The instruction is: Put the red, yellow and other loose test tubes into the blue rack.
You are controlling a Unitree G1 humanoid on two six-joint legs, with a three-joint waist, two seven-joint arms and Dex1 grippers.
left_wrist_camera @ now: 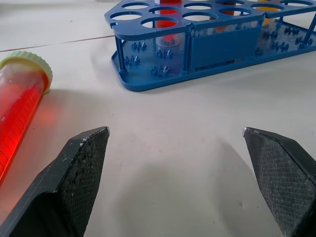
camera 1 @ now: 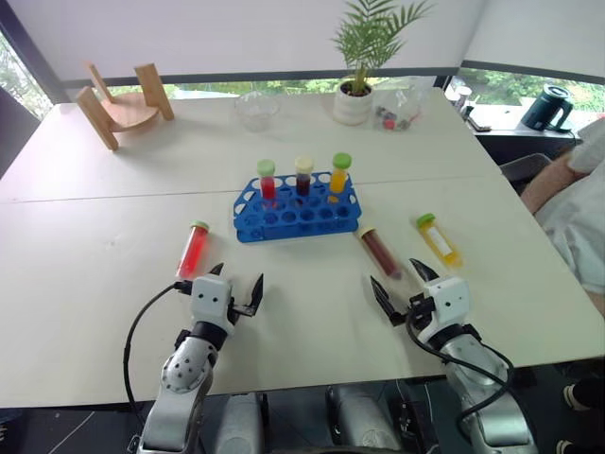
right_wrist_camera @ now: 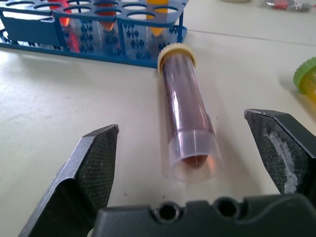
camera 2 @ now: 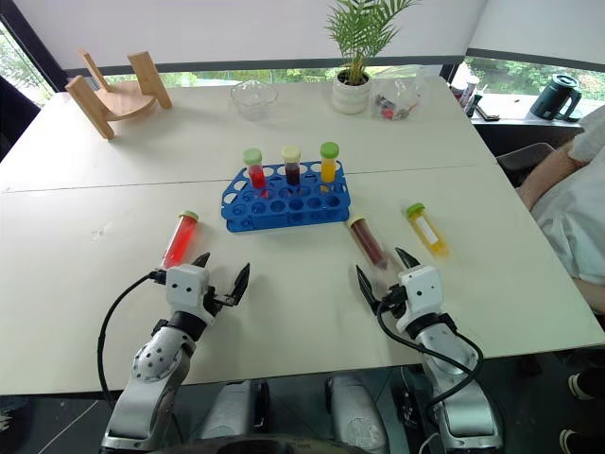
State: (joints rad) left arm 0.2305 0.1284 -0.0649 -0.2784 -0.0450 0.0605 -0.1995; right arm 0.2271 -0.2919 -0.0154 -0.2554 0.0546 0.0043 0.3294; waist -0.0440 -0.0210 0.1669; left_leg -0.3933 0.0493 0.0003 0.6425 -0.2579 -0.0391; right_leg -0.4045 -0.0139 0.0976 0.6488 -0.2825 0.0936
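The blue rack (camera 1: pixel 296 216) looks like glossy moulded plastic, and the loose red tube (camera 1: pixel 193 250), brown tube (right_wrist_camera: pixel 188 129) and yellow tube (camera 1: pixel 439 238) are clear, shiny plastic with ribbed caps. The desk (camera 1: pixel 113 284) is smooth, matt white. The left end effector (left_wrist_camera: pixel 177 182) has black fingers (left_wrist_camera: pixel 79 168) with a fine cross-hatched, matt texture, and the stand (camera 1: pixel 123 102) at upper left is pale bare wood.

White table (camera 1: pixel 113 284) carries blue rack (camera 1: pixel 295 219), 3 loose tubes (camera 1: pixel 193 249).

A white desk (camera 1: pixel 113 284) fills the frame, a seam crossing its middle. Daylit windows (camera 1: pixel 529 83) run along the top edge under a white wall (camera 1: pixel 236 28). A potted plant (camera 1: pixel 364 57) stands at the top, just right of centre.
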